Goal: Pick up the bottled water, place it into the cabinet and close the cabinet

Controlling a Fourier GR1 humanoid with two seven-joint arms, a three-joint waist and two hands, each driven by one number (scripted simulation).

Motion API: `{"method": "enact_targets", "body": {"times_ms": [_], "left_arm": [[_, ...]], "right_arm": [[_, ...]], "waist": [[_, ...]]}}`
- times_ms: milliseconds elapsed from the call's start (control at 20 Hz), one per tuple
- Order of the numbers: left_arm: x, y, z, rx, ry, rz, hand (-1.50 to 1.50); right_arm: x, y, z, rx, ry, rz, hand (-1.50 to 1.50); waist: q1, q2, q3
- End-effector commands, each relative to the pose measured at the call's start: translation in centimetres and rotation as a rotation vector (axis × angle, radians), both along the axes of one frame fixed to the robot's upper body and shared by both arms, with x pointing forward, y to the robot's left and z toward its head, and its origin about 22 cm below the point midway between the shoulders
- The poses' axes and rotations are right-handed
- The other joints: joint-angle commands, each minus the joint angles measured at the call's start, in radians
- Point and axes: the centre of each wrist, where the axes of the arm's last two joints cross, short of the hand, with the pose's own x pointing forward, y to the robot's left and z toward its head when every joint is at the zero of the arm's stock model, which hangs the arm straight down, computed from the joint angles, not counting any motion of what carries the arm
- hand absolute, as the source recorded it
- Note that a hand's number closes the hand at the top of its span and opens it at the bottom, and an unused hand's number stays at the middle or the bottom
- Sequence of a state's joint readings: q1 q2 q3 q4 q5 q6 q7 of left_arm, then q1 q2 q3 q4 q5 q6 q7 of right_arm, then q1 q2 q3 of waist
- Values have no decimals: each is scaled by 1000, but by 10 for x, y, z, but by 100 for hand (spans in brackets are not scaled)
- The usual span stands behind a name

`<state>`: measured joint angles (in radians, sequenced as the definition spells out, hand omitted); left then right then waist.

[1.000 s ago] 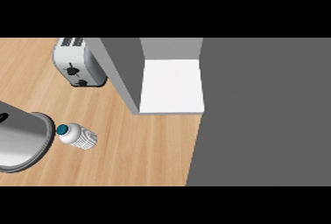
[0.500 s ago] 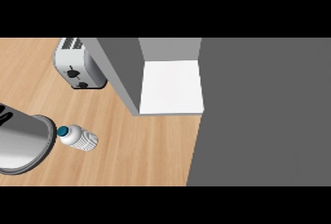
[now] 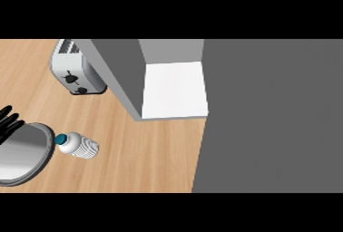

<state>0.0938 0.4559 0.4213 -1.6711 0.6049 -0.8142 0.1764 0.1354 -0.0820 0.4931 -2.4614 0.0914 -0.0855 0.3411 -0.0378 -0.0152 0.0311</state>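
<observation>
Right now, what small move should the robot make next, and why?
Probably bring the left hand toward the bottled water. The bottle stands untouched on the counter beside the metal object, no hand holds it, and the cabinet already stands open.

Bottled water (image 3: 79, 145) on the wooden counter (image 3: 147, 154) (beside left hand (image 3: 8, 120)), open cabinet (image 3: 173, 88) beyond.

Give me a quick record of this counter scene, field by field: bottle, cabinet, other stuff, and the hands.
bottle: bottled water, teal cap, standing on the wooden counter, not held
cabinet: open cabinet, white floor inside, nothing on it
toaster: silver toaster left of the cabinet
metal object: grey, at the left edge beside the bottle
left hand: black fingers straight, above the metal object, apart from the bottle
right hand: not in view
</observation>
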Motion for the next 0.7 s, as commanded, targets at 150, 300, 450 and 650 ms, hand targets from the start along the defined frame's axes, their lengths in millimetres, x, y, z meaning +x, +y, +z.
{"method": "enact_targets", "body": {"times_ms": [150,300,450,650], "left_arm": [[2,-6,-75,-108,170,23,-150],[13,-1,-81,-111,174,34,-150],[13,-9,-94,-97,204,46,-150],[21,-9,-123,-143,221,28,-150]], "right_arm": [[-8,-7,10,-38,-35,-29,-150],[0,-4,6,-19,-40,-57,-150],[-8,-5,10,-37,-32,-31,-150],[-18,-10,18,-13,-44,-51,-150]], "waist": [[-17,24,-38],[-22,28,-38],[-29,25,-39],[-22,20,-38]]}}
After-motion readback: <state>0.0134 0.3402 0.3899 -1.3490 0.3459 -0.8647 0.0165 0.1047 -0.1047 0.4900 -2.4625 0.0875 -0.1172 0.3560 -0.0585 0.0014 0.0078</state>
